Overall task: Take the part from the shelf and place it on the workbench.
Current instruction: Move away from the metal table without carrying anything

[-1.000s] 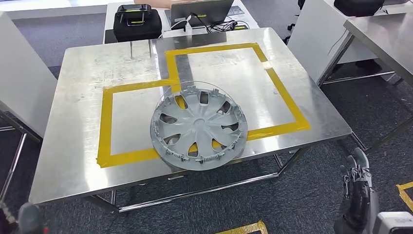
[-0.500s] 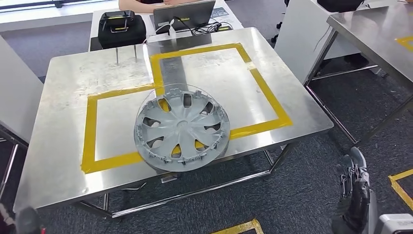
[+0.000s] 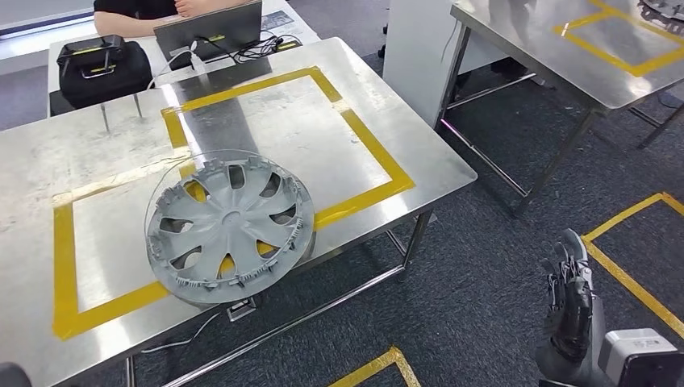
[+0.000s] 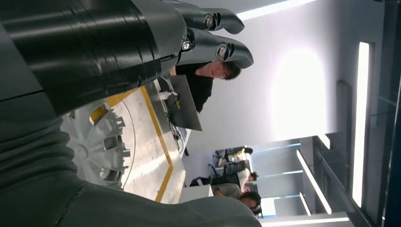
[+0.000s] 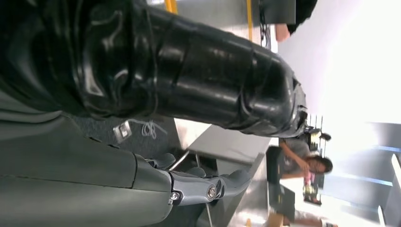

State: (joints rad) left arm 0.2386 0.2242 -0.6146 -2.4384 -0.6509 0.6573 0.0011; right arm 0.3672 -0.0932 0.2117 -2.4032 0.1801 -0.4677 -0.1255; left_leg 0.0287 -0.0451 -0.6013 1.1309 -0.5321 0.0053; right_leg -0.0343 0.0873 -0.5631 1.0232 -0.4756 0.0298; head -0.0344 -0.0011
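Wheel cover (image 3: 228, 231) lies flat on the shiny workbench (image 3: 274, 129), over the yellow tape. Right hand (image 3: 571, 302) hangs low beside it, fingers apart, holding nothing. Left hand (image 4: 94, 52): holding nothing

A shiny metal table (image 3: 379, 121) stands on dark carpet (image 3: 484, 274). Yellow tape (image 3: 367, 145) makes two joined boxes on its top. A grey wheel cover (image 3: 227, 230) lies flat near the front edge — right on the tape, and poking a little past the edge. A laptop (image 3: 208, 31) and a black bag (image 3: 101, 68) sit at the back.
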